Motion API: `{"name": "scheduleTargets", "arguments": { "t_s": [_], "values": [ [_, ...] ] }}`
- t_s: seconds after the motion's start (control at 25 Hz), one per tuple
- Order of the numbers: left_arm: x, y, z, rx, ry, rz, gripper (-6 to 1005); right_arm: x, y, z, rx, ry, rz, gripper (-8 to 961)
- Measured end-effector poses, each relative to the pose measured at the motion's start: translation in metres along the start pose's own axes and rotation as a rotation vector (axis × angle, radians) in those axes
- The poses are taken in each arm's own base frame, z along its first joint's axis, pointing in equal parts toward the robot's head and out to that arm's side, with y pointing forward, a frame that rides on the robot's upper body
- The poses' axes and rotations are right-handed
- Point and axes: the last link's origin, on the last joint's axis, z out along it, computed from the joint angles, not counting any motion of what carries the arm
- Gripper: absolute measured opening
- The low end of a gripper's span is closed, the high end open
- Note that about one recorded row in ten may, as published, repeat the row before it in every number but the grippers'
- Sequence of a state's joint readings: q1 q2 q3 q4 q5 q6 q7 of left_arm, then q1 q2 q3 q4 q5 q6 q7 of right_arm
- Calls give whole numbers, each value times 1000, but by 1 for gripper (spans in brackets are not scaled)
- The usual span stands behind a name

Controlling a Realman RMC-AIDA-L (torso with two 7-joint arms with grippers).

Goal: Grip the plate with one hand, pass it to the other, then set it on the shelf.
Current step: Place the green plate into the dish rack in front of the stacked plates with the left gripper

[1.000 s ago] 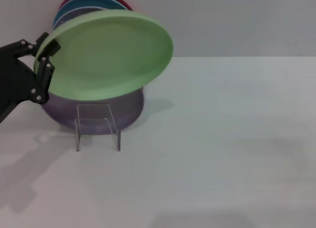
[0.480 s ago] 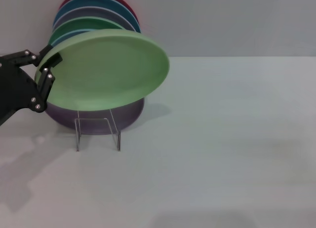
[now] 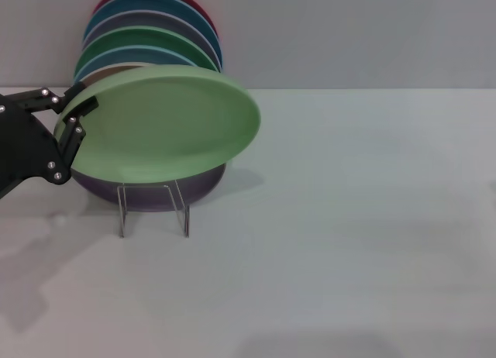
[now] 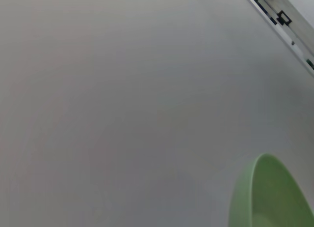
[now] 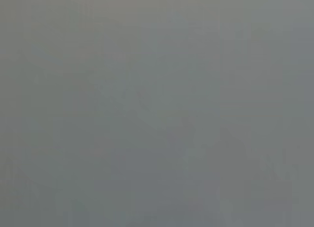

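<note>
The pale mint-green plate (image 3: 167, 122) hangs tilted above the small wire shelf (image 3: 153, 207) at the left of the table. My left gripper (image 3: 75, 118) is shut on the plate's left rim. The plate's lower edge is close over the shelf; I cannot tell if it touches. Part of the plate's rim also shows in the left wrist view (image 4: 267, 195). My right gripper is out of view; the right wrist view shows only grey.
A lilac-purple plate (image 3: 155, 189) stands upright behind the mint plate. A row of upright plates, red, blue and darker green (image 3: 147, 40), stands behind it against the wall. The white table (image 3: 349, 218) stretches to the right.
My left gripper has lowered the mint plate and laid it flatter, toward the shelf. More of the upright plates behind it now show.
</note>
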State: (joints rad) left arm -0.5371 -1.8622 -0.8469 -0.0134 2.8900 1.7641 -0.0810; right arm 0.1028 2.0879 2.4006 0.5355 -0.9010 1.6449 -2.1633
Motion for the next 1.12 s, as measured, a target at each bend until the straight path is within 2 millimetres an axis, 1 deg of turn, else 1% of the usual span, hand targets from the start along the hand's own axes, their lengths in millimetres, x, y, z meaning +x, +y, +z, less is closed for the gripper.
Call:
{"name": "scheduleTargets", "arguments": {
  "t_s": [0.4, 0.6, 0.88, 1.12],
  "values": [
    [-2, -4, 1, -47, -18, 63, 81, -1, 4, -1, -21, -6, -5, 651],
    [-5, -4, 1, -57, -38, 65, 82, -1, 5, -3, -26, -11, -4, 651],
    [-11, 3, 2, -63, -75, 63, 82, -2, 6, -3, -31, -15, -4, 651],
    [-20, 13, 5, -31, -122, 114, 84, -2, 6, 0, -38, -17, 1, 651]
  ]
}}
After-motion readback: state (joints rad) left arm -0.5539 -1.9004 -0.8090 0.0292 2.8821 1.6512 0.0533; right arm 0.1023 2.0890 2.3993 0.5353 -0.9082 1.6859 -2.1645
